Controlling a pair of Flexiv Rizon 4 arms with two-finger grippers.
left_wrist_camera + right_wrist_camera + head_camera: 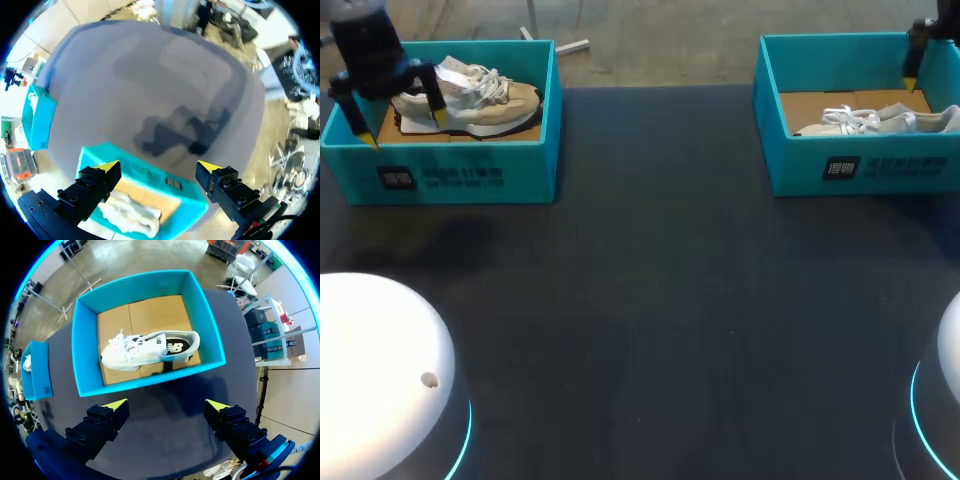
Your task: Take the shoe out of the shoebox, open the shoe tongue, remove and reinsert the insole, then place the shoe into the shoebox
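Head view: left jaws spread over the beige shoe (pixel 470 100) in its box (pixel 530 165); right jaws spread too. Shoe likely light, soft-topped; firmer heel suits gripping.

Matt dark table (pixel 650 300), matt cardboard shoebox (pixel 470 175), cloth shoe (pixel 508 100)

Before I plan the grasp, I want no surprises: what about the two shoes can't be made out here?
- Beige shoe: in the head view one end sits behind the left gripper, and its insole is too small to see.
- Same shoe, left wrist view: blurred, and partly behind the gripper.
- White shoe: head view's edge cuts off one end.
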